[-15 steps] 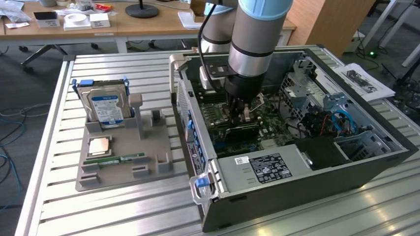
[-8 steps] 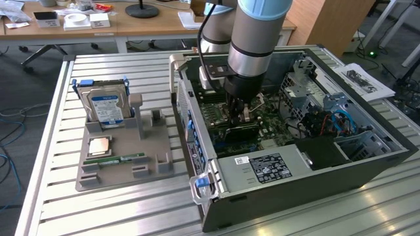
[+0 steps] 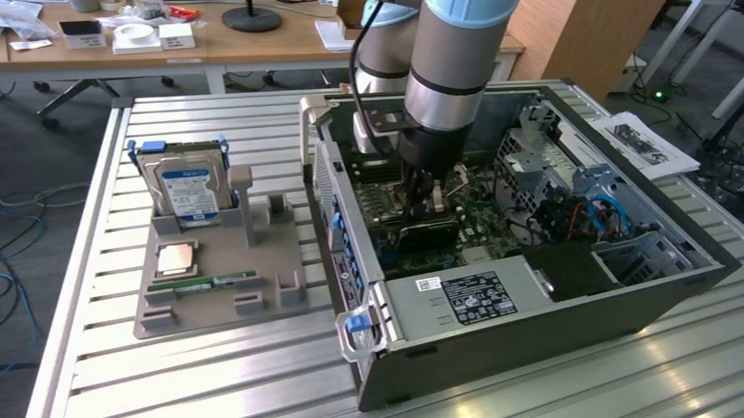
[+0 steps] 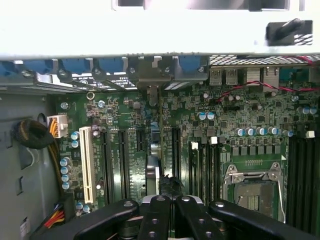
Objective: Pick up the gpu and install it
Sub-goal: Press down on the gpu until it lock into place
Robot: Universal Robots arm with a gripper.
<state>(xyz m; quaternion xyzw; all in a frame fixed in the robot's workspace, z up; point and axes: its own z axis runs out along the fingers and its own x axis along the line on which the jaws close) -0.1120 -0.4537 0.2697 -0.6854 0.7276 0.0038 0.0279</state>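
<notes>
Inside the case point(image 3: 651, 287), the claw point(image 3: 421, 202) hides the gpu point(image 4: 154, 165) edge-on.

Open case point(image 3: 651, 287) top gave access; drive cage point(image 3: 546, 148) and cables point(image 3: 587, 213) crowded the exterior view's right, gpu point(image 4: 154, 150) upright between motherboard point(image 4: 235, 115) slots.

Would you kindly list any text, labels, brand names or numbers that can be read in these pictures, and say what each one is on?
No text can be read here.
Blue-labelled hard drive in the grey holder: print too small.
Black and white label on the power supply in the computer case: lines too small.
Printed sheet beside the case: blurred.
Motherboard in the wrist view: white markings too fine to read.
</notes>
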